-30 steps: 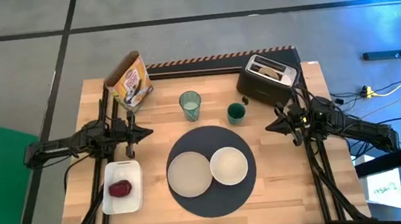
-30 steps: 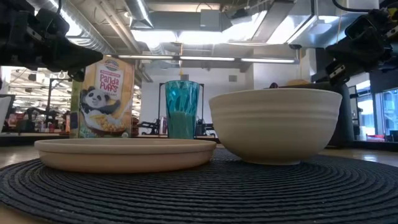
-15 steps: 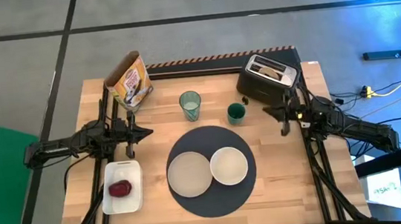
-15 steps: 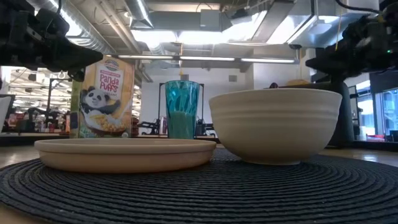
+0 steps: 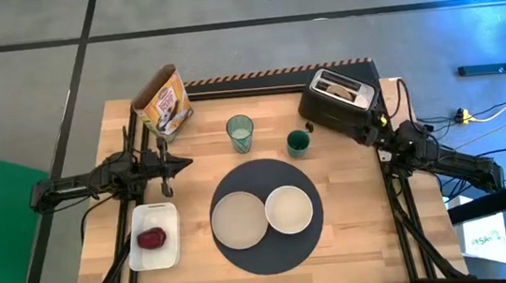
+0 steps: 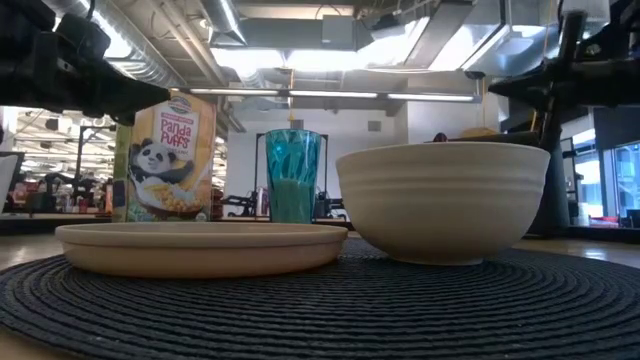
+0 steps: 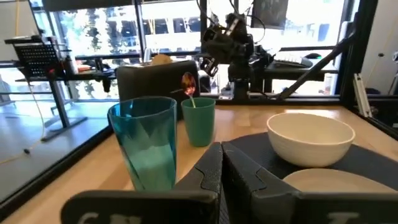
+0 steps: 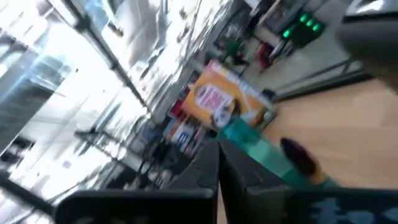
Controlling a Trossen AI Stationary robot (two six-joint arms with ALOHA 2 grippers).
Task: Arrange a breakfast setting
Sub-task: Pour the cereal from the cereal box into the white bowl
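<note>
On the wooden desk [image 5: 357, 234], the round dark-grey mat [image 5: 270, 251] lies toward the middle of the front edge. The beige plate [image 5: 239, 219] and the white bowl [image 5: 288, 209] sit side by side on it, the plate toward the left edge and the bowl toward the right, very close together. From the low view the plate [image 6: 200, 247] and bowl [image 6: 443, 200] both rest on the woven mat [image 6: 320, 310].

Behind the mat, toward the far edge, stands the pale-green tumbler [image 5: 240, 133], upright, with the small dark-green cup [image 5: 298, 142] a little to its right. In the left wrist view the tumbler [image 7: 143, 149] and the cup [image 7: 199, 121] stand near each other, and a thin handle, apparently the spoon [image 7: 190, 93], rises out of the cup.

A cereal box [image 5: 163, 102] stands at the far left corner, a dark toaster [image 5: 339, 95] at the far right corner, and a white tray [image 5: 154, 235] holding a red item [image 5: 151, 238] lies near the front left.

The left gripper [image 5: 178, 164] hangs over the left side of the desk, pointing toward the mat, its fingers [image 7: 211, 171] pressed together and holding nothing. The right gripper [image 5: 376, 125] is near the right edge, just beside the toaster; its fingers [image 8: 210, 163] likewise appear closed with nothing between them.
</note>
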